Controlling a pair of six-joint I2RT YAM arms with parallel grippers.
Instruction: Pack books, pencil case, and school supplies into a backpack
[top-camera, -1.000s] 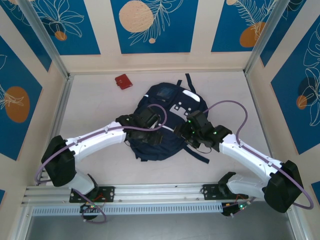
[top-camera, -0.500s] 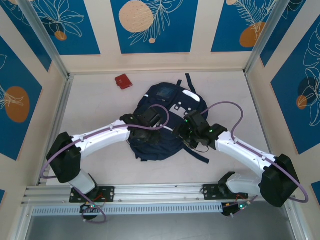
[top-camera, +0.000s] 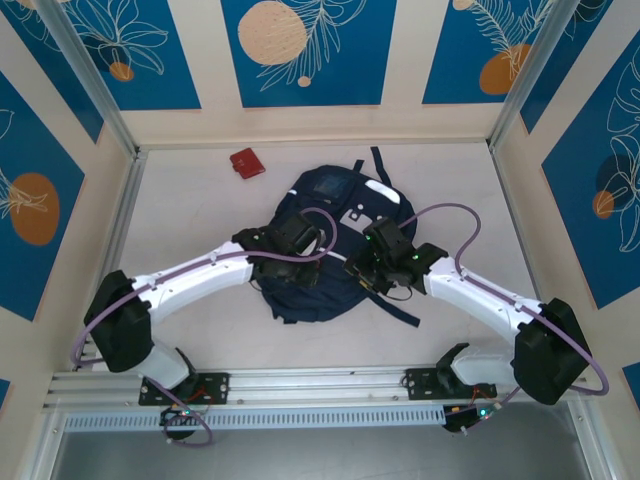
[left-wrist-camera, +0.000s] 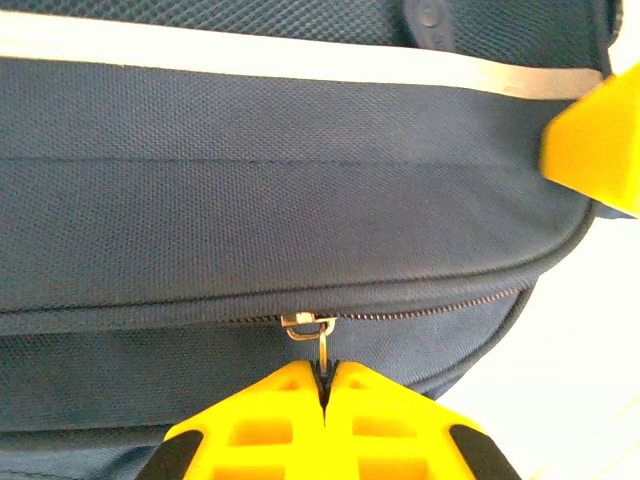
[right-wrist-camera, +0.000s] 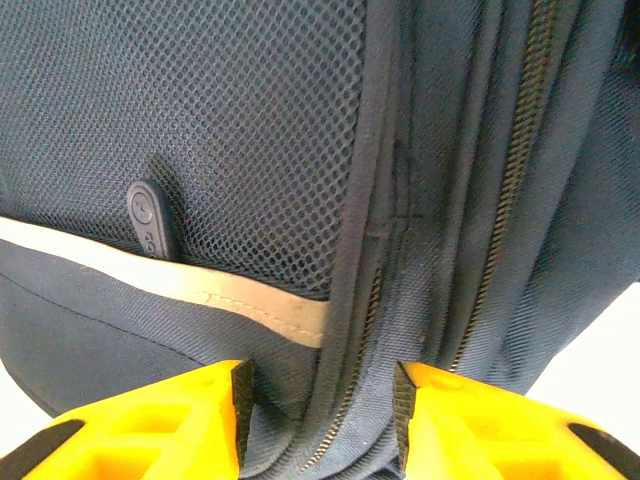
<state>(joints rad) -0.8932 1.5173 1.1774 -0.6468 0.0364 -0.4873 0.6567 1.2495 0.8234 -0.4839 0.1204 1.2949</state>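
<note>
1. A pale desk (top-camera: 200, 230) seen from above, walled in by cream panels with blue leaf patterns.
2. A navy-blue backpack (top-camera: 318, 296) lies flat near the middle of the desk, with its dark straps trailing toward the far wall and toward the near right.
3. Two white arms reach in from the near edge. The left arm (top-camera: 190, 280) and the right arm (top-camera: 480, 295) meet over the backpack's near half.
4. The right tool (right-wrist-camera: 322, 395) has yellow fingers standing part-way apart. A raised fold of the backpack's fabric sits between them. I cannot tell whether the fingers press on it.
5. The left tool (left-wrist-camera: 325, 372) also has yellow fingers. They are closed tight together and pinch the zipper pull's end at the backpack's edge.
6. A mesh panel (right-wrist-camera: 200, 120) covers the backpack above the right tool. To its right, a zipper (right-wrist-camera: 510, 200) runs along the fabric.
7. A thin white stripe (left-wrist-camera: 300, 62) crosses the backpack's front, above the seam where the left tool works.
8. A small red object (top-camera: 245, 162) lies on the far left of the desk, well apart from the backpack.
9. A small dark tab (right-wrist-camera: 150, 218) sits on the mesh, touching the stripe's upper edge.
10. The metal zipper pull (left-wrist-camera: 312, 325) hangs from a closed zipper line, with its lower end between the left tool's fingers.
</note>
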